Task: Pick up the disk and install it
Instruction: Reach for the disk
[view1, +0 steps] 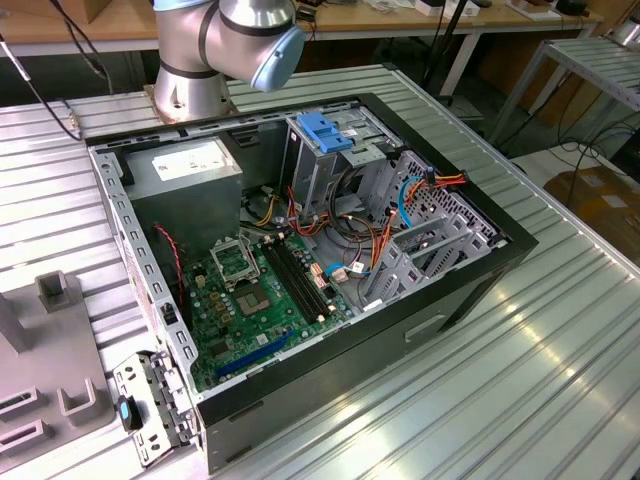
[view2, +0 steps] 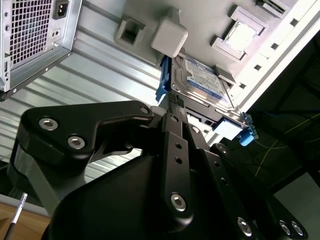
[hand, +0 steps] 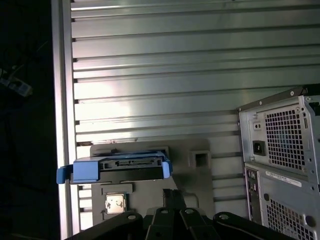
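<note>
End effector (hand: 172, 192), closed and empty, hovers just beside the disk (hand: 117, 168) standing on edge in the grey holder (hand: 200, 181).

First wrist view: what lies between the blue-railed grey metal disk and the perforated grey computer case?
First wrist view: past the disk, a grey plate's square socket, then bare ribbed metal table.

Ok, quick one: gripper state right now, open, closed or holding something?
Gripper: closed, holding nothing. It is close to the disk, which sits on the grey holder.
</note>
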